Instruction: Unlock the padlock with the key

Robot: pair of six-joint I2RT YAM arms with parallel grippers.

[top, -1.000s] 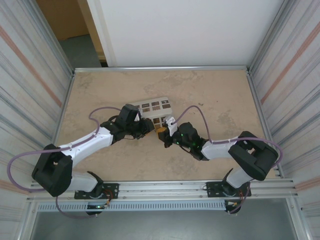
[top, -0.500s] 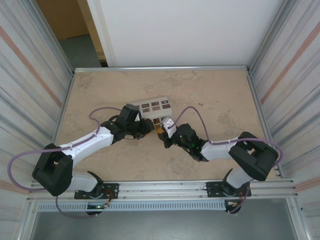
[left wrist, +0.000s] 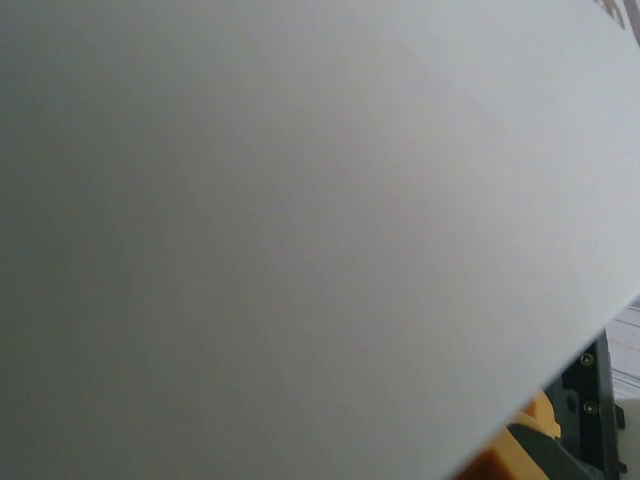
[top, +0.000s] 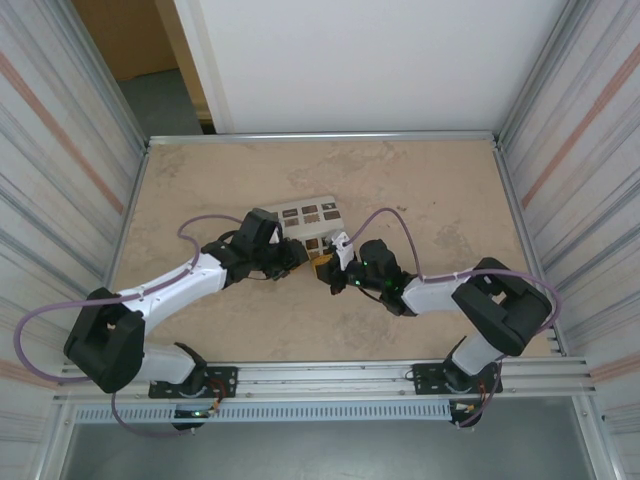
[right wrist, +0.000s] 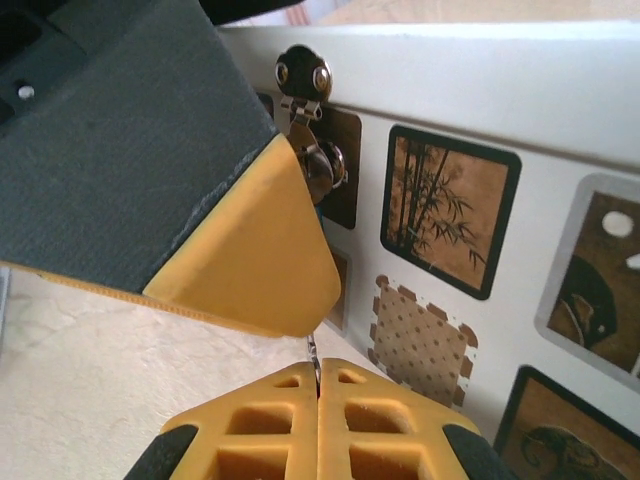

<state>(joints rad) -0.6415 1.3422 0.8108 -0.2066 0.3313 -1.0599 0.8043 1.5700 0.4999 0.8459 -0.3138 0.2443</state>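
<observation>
My right gripper point(right wrist: 318, 362) is shut, its two yellow pads pressed together on the key point(right wrist: 313, 348). The key is a thin silvery sliver that pokes up toward the underside of a yellow fingertip point(right wrist: 250, 250) of my left gripper. The padlock is hidden behind that finger. Just above it a small metal hasp point(right wrist: 303, 75) is screwed to the white box point(right wrist: 480, 90). In the top view my left gripper point(top: 297, 256) and right gripper point(top: 326, 268) meet tip to tip at the box's near edge. How the left jaws stand is hidden.
The white box point(top: 310, 213) with square brown-patterned panels lies mid-table, and its plain side point(left wrist: 300, 200) is close in front of the left wrist camera. Metal rails point(top: 320, 136) border the beige tabletop. Purple cables loop off both arms.
My right wrist nudged slightly left toward the box and eased back, and its elbow ended a little further left. The left arm stayed still.
</observation>
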